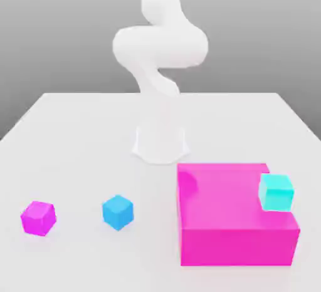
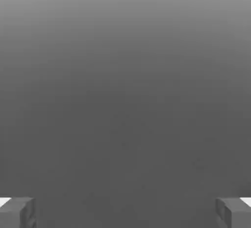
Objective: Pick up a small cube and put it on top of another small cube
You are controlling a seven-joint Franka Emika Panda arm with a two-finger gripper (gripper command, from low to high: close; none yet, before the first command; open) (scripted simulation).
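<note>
The small magenta cube [image 1: 38, 217] sits flat on the white counter [image 1: 75, 134] near the front edge, at the exterior view's left. Nothing touches it and it has open surface on all sides, which leaves it accessible for a grasp from above. The blue cube [image 1: 118, 212] stands to its right in that view, near it but clearly apart, also flat on the counter and of much the same size. In my judgement it is the likely base for the stack, being level, unobstructed and close by.

A large magenta block [image 1: 235, 222] occupies the front of the counter at the exterior view's right. A cyan cube [image 1: 276, 192] rests on its top face, close to the right edge. Both stand well apart from the two small cubes and do not obstruct them.

The arm [image 1: 160, 46] rises from its base [image 1: 160, 143] at mid-counter and folds high above the surface.

In the hand view the end effector [image 2: 125, 212] shows two grey fingertips [image 2: 19, 212] at opposite edges with a wide bare gap between them. It is spread fully and holds nothing.

Assessment: the pick is not yet begun. The next move calls for lowering over the small magenta cube with the jaws squared to its faces.
</note>
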